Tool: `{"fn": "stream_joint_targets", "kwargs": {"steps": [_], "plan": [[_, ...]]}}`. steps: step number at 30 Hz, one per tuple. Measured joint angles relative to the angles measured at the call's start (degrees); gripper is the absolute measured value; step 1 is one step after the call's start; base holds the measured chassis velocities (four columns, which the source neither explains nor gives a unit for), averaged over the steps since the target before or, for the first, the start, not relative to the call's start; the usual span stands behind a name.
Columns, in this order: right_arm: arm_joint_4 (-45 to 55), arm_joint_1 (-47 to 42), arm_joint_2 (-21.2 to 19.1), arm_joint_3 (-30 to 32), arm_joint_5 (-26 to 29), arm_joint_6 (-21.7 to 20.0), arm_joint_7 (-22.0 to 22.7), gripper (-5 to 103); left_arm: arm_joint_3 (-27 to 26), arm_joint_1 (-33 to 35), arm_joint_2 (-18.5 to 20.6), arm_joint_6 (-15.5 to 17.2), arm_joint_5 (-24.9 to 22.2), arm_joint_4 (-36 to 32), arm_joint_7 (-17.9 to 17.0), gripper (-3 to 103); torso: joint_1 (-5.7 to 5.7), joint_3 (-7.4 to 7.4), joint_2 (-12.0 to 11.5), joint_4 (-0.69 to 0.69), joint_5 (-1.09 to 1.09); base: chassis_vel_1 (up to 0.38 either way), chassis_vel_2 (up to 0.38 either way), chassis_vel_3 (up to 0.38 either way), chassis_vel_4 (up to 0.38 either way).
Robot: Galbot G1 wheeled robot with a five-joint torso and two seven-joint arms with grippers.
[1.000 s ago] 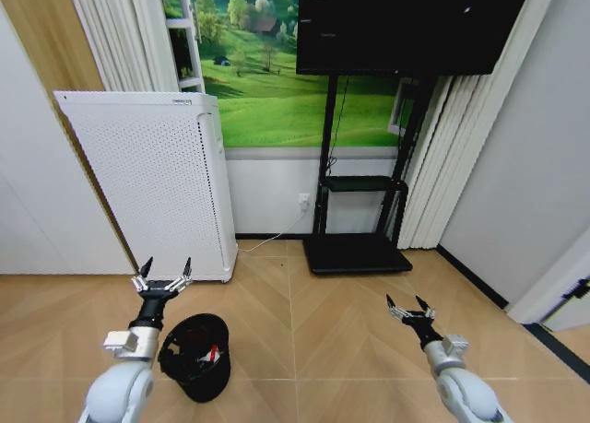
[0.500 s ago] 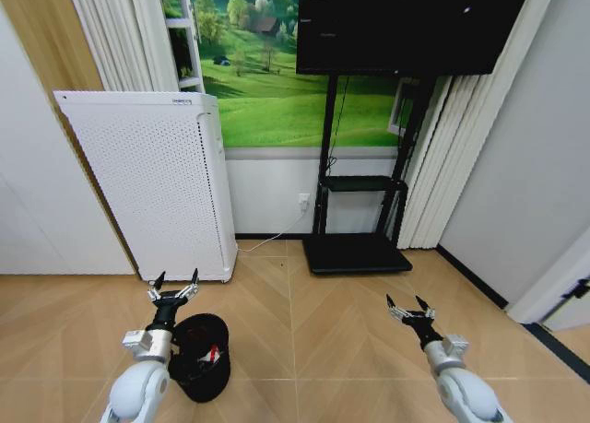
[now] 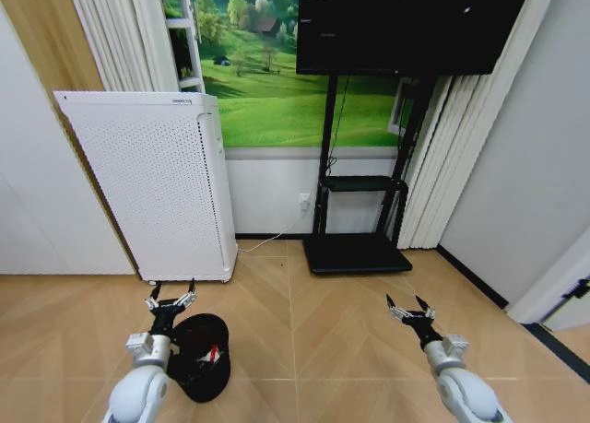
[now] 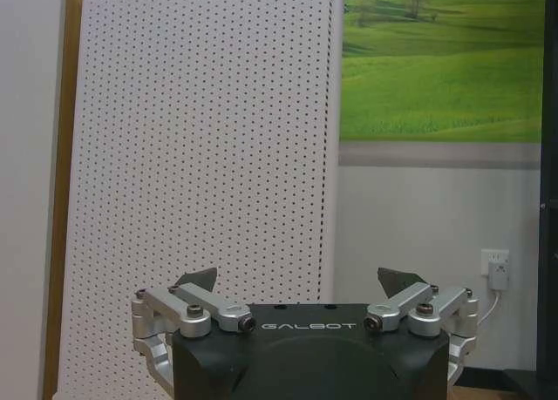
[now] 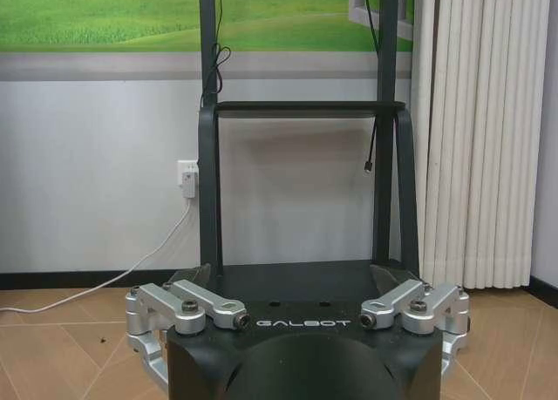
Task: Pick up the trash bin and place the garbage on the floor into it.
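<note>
Well, from the head view the left end effector (image 3: 171, 296) hangs low with its fingers spread apart, just beside the bin (image 3: 198, 357), whose rim sits right below and to its right on the floor (image 3: 323, 349). Something red and white lies inside the bin. The right end effector (image 3: 410, 306) hovers well apart from it, fingers also spread, holding nothing.

At the left wrist, the open end effector (image 4: 301, 281) faces the white purifier (image 4: 200, 156).

At the right wrist, the open end effector (image 5: 291, 276) faces the black TV stand (image 5: 301, 191).
</note>
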Motion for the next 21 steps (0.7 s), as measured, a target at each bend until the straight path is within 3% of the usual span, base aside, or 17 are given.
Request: {"fn": "stream_joint_targets", "kwargs": {"steps": [21], "plan": [[0.0, 0.0, 0.0, 0.0, 0.0, 0.0, 0.0, 100, 0.04, 0.09, 0.02, -0.16, 0.14, 0.04, 0.01, 100, 0.0, 0.0, 0.0, 0.0, 0.0, 0.0, 0.0, 0.0, 0.0]]}}
